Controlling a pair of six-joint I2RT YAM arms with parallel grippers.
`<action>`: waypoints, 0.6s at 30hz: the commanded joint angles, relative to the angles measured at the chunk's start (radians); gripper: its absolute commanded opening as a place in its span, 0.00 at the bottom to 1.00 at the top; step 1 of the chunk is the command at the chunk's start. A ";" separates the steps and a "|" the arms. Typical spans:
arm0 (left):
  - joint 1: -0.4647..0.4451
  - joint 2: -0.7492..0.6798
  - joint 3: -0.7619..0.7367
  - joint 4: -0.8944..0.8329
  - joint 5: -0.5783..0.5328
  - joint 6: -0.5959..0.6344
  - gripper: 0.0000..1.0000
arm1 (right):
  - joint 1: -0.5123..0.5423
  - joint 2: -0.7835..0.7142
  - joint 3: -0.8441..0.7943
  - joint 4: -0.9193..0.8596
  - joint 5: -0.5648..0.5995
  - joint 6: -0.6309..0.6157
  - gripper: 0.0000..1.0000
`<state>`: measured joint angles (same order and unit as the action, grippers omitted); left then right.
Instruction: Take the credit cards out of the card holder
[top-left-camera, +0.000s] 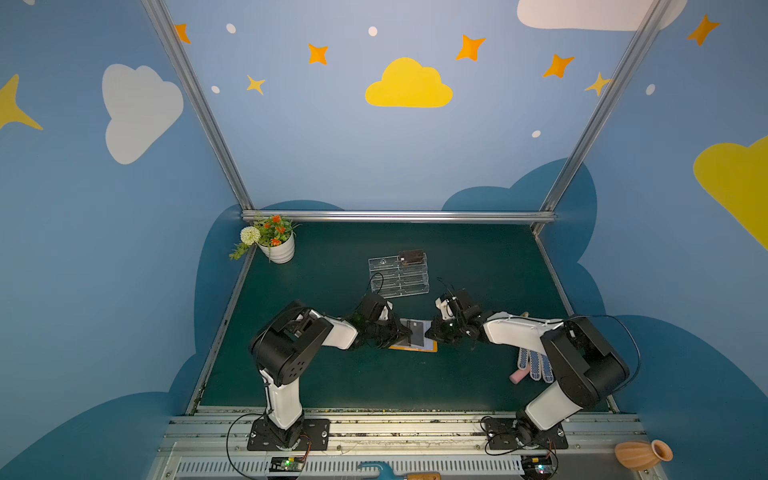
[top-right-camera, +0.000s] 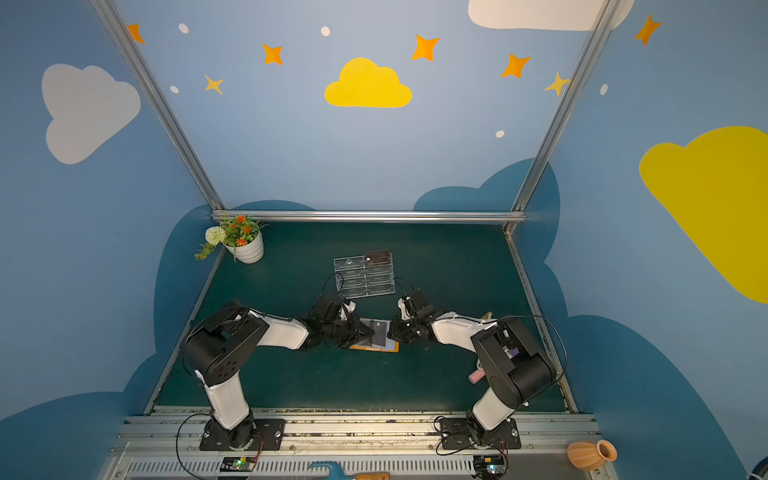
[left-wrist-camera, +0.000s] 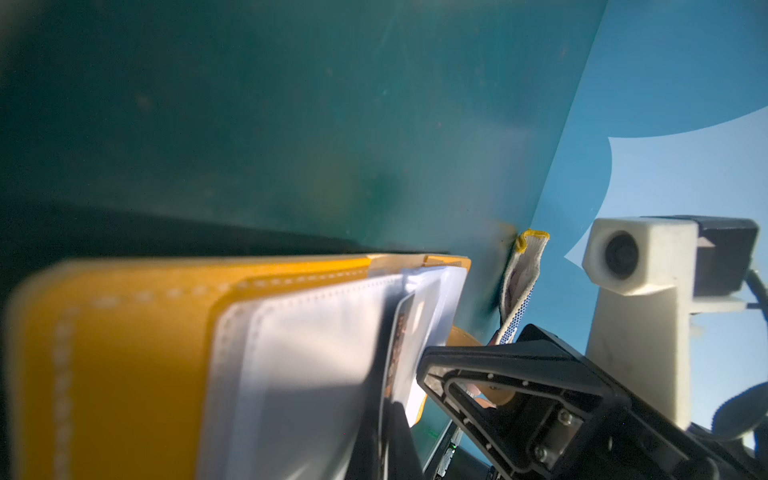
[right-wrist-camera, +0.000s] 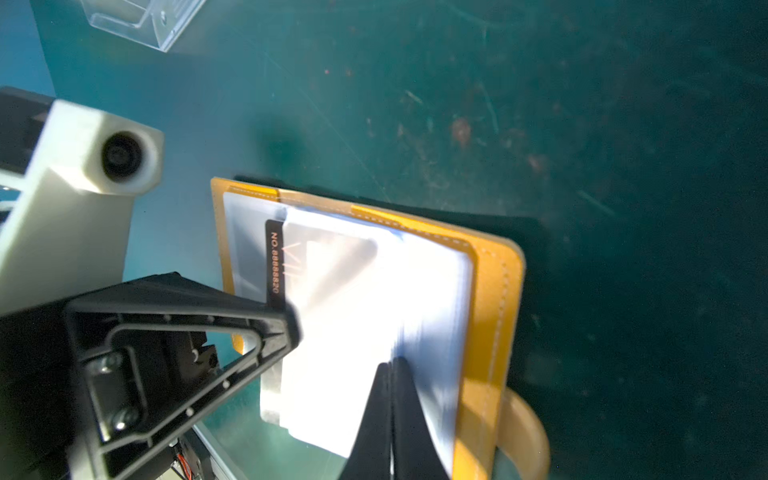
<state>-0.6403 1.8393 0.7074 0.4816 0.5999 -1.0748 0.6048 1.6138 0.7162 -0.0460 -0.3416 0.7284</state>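
The orange card holder lies open on the green mat between both grippers, its clear sleeve pages facing up. A dark credit card sticks partly out of a sleeve toward the left arm. My left gripper is shut on that card's edge. My right gripper is shut, its tips resting on the sleeve pages; whether a page is pinched between them I cannot tell. Another dark card stands in the back tier of the clear stand.
A clear acrylic tiered stand sits just behind the grippers. A flower pot is in the back left corner. A dotted glove and a pink object lie under the right arm. A clay vase stands off the mat.
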 joint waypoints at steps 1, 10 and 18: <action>0.004 0.006 -0.039 -0.090 -0.046 0.000 0.04 | 0.004 0.040 -0.001 -0.058 0.019 -0.004 0.00; 0.033 -0.043 -0.071 -0.096 -0.044 0.016 0.04 | 0.003 0.043 0.006 -0.069 0.026 -0.007 0.00; 0.048 -0.069 -0.088 -0.104 -0.037 0.032 0.04 | 0.003 0.035 0.014 -0.082 0.030 -0.011 0.00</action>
<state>-0.6071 1.7786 0.6464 0.4763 0.5934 -1.0588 0.6041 1.6234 0.7288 -0.0528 -0.3412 0.7269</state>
